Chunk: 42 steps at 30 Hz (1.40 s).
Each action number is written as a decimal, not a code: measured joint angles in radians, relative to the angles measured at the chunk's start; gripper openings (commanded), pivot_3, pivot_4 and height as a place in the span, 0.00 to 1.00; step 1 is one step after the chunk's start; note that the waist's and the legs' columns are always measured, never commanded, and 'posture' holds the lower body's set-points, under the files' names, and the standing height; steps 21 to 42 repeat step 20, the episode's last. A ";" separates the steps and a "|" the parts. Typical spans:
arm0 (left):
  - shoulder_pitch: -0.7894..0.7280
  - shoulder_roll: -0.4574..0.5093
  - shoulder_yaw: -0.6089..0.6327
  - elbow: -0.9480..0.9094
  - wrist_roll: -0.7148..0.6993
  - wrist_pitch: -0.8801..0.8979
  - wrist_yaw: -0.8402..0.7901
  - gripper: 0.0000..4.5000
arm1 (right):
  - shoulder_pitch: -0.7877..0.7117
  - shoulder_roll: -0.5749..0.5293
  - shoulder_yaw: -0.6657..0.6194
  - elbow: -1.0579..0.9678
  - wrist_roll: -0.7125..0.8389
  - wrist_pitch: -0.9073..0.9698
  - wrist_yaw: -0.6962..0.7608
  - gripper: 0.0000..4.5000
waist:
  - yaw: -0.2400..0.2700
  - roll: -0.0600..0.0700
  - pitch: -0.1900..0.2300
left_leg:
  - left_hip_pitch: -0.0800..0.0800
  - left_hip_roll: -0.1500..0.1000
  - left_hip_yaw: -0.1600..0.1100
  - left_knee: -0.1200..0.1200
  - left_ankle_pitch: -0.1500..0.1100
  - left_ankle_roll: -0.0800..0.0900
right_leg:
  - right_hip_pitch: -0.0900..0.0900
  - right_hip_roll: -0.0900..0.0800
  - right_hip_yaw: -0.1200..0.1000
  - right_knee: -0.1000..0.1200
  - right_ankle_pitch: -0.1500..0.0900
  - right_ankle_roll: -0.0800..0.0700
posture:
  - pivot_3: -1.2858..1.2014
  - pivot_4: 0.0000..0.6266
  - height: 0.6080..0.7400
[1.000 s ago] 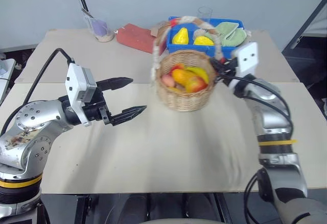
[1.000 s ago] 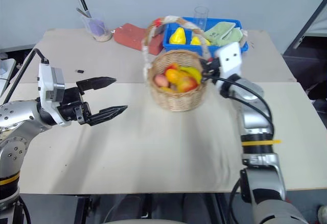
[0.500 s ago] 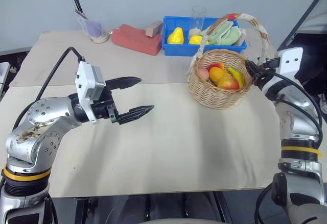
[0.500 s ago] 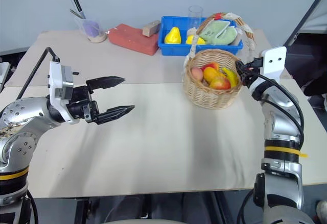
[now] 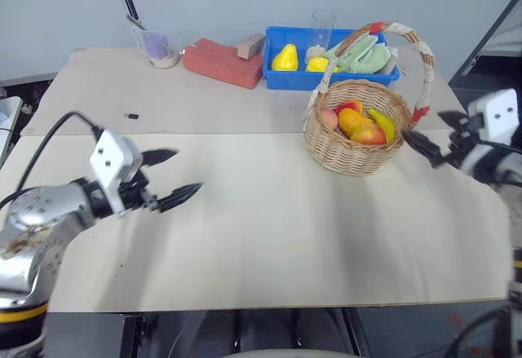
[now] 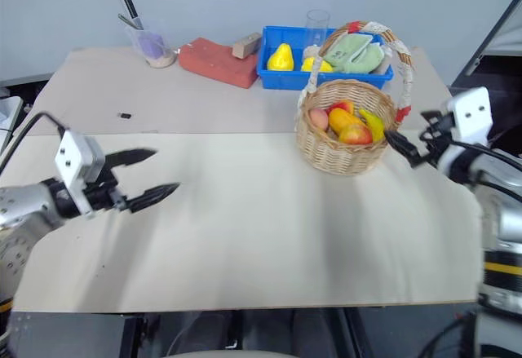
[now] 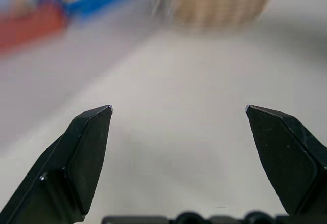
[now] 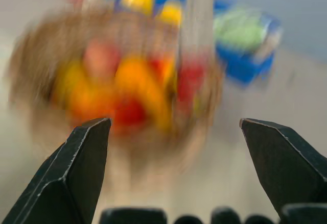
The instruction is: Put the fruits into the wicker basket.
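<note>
wicker basket [image 5: 357, 134] on the tabletop [image 5: 269, 236], just in front of the blue tray [image 5: 326, 68] — fruits [image 5: 359, 121] inside. right gripper [image 5: 428, 142] just beside the basket, jaws wide, empty; left gripper [image 5: 175, 177] well apart — jaws wide, empty.

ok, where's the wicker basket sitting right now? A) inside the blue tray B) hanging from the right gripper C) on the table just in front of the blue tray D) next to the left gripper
C: the wicker basket stands on the table, with the blue tray right behind it and the open right gripper apart from it.
</note>
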State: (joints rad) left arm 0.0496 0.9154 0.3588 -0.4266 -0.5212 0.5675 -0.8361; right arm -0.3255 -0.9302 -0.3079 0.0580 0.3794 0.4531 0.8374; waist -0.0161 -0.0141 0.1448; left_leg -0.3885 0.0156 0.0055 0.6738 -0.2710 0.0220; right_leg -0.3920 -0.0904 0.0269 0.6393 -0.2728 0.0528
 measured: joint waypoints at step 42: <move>0.183 0.064 0.266 0.047 0.048 -0.007 -0.113 1.00 | -0.009 -0.139 0.116 -0.008 0.014 -0.035 0.369 0.99 | 0.011 0.000 0.001 | 0.002 0.001 0.001 -0.004 0.000 -0.001 | 0.002 -0.003 0.001 -0.005 0.000 -0.001 | 0.52 0.24 1.00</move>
